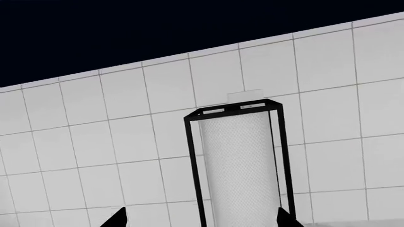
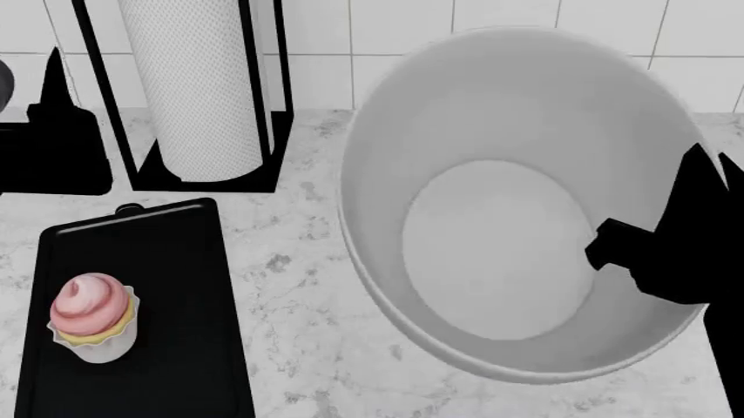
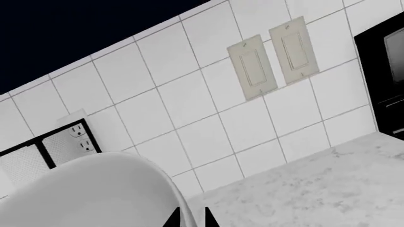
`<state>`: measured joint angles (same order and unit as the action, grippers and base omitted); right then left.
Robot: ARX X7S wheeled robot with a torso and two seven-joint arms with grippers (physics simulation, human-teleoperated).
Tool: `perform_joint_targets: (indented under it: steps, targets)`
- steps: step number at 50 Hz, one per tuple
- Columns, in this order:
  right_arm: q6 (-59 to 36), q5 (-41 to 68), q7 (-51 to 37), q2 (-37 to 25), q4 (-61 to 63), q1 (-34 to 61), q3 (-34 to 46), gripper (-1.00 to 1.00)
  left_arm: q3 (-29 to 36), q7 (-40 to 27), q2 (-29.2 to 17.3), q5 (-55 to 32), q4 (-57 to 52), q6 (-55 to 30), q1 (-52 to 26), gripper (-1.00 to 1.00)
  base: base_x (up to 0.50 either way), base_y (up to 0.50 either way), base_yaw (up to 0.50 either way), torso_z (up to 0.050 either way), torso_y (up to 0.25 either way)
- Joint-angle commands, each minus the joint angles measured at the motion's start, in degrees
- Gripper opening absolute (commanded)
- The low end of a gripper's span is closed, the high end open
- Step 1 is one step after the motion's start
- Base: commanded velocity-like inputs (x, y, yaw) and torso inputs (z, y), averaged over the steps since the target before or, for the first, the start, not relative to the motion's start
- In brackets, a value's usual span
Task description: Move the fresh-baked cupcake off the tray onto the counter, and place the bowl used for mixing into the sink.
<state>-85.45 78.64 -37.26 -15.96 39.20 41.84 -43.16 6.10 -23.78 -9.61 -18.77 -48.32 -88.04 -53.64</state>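
Note:
The white bowl (image 2: 511, 200) hangs tilted above the counter (image 2: 302, 287), its inside facing me. My right gripper (image 2: 668, 252) is shut on its right rim. In the right wrist view the two fingertips (image 3: 171, 220) pinch the bowl's rim (image 3: 94, 189). The pink-frosted cupcake (image 2: 96, 318) stands on the black tray (image 2: 174, 261) at the front left. My left gripper (image 2: 52, 131) is open and empty at the far left, facing the paper-towel roll (image 1: 240, 165); its fingertips (image 1: 117, 220) stand wide apart. The sink is out of view.
A paper-towel roll in a black wire holder (image 2: 192, 87) stands at the back left against the white tiled wall. Wall switches (image 3: 271, 59) and an outlet (image 3: 79, 135) are on the wall. A black appliance (image 3: 385, 80) stands on the counter beyond the bowl.

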Motion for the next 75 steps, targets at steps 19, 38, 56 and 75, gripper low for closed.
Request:
perform_joint_targets:
  steps: [19,38,56,75]
  targets:
    - [7.0,-4.6,0.7,-1.6,-0.1,-3.1,3.2,-1.0,28.6,-66.0,-40.4,-110.7,12.7,35.0,-20.7,1.0,0.0,0.0,0.0,0.0,0.0]
    - [7.3,-1.4,-2.3,-2.6,0.4,-2.7,3.8,-1.0,42.5,-64.7,-48.3,-114.4,10.1,42.9,-27.9,1.0,0.0,0.0,0.0,0.0,0.0]
    - [10.1,-5.5,0.6,-2.8,-0.6,-4.5,6.8,-1.0,47.8,-60.9,-43.8,-109.5,14.7,40.7,-27.3,1.0,0.0,0.0,0.0,0.0,0.001]
    - [12.2,-7.7,2.5,-3.0,-1.7,-5.8,9.2,-1.0,50.7,-50.8,-39.8,-97.1,28.0,37.0,-25.1,1.0,0.0,0.0,0.0,0.0,0.0]
